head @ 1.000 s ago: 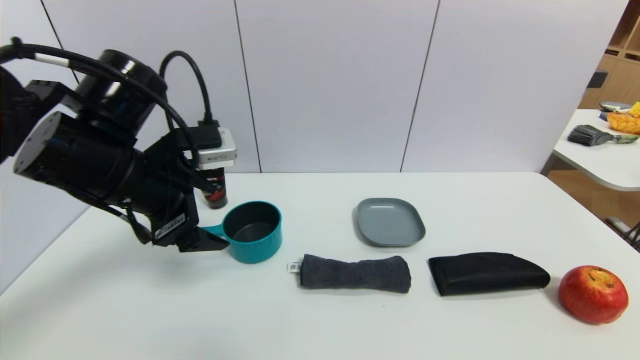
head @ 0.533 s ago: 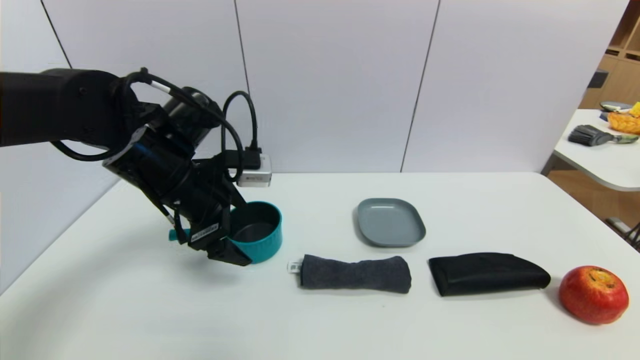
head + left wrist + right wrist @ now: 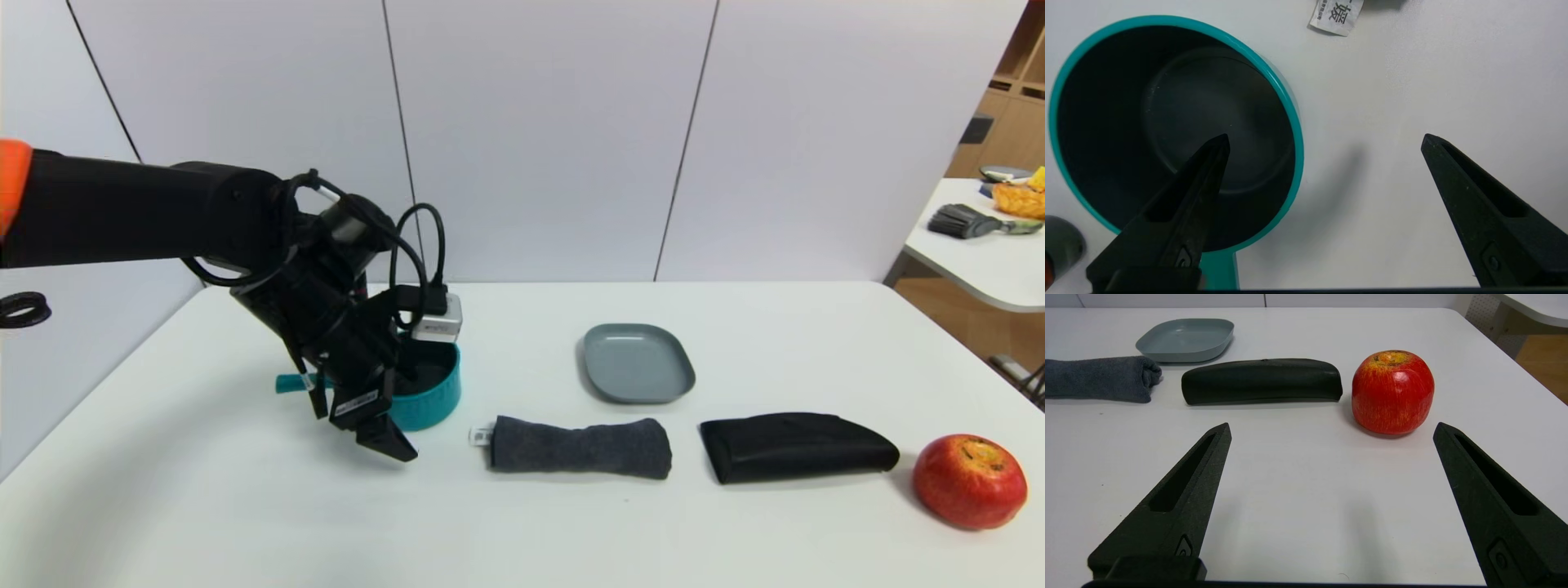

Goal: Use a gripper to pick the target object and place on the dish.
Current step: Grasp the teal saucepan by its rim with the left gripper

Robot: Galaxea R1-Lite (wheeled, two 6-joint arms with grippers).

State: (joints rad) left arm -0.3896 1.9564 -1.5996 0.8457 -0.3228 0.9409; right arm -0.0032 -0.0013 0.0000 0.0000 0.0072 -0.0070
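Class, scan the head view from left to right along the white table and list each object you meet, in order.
Left gripper over the teal saucepan → rolled grey cloth → grey dish → black pouch → red apple.

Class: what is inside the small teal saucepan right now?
One black finger of the open left end effector reaches into the small teal saucepan, the other stays outside its wall. Its dark floor looks bare otherwise, though that finger covers part of it.

black arm (image 3: 122, 212), orange band, looping cables (image 3: 424, 245)
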